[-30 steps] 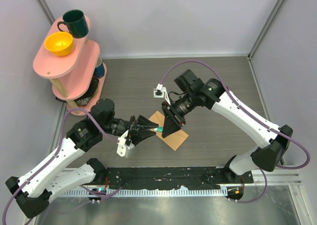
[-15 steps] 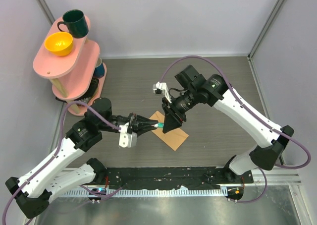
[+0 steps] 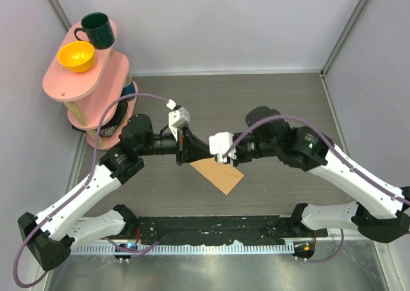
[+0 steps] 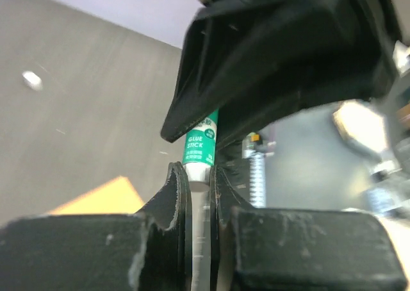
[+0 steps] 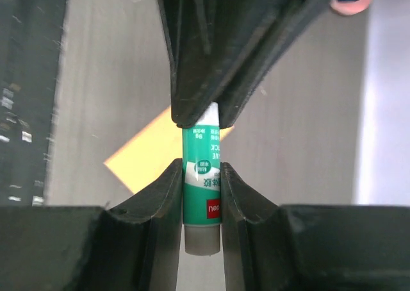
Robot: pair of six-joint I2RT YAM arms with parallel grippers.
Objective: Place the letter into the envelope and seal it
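From above, we see the two arms meet nose to nose over the middle of the desk (image 3: 275, 105). The left fingers (image 3: 194, 151) and the right fingers (image 3: 210, 155) come together tip to tip, too bunched here for us to read their grip. The envelope (image 3: 218, 174) lies flat on the desk right under and just in front of that meeting point, its far edge covered by the arms. At the back left stands a pink shelf (image 3: 96, 79) with a dark green mug (image 3: 96, 29) and a yellow bowl (image 3: 76, 56) on its top tier.

From the left wrist, we see the left fingers (image 4: 179, 188) closed on the pale end of a green glue stick (image 4: 200, 140). The stick's other end runs up into the right arm's black fingers (image 4: 275, 54). A corner of the envelope (image 4: 102, 198) shows low on the left, down on the desk.

From the right wrist, we see the right fingers (image 5: 168, 188) clamped on the green body of the glue stick (image 5: 202, 143), its pale end poking out near the camera. The far end sits between the left fingers (image 5: 218, 47). The envelope (image 5: 147, 156) lies on the desk behind the stick, apart from it.
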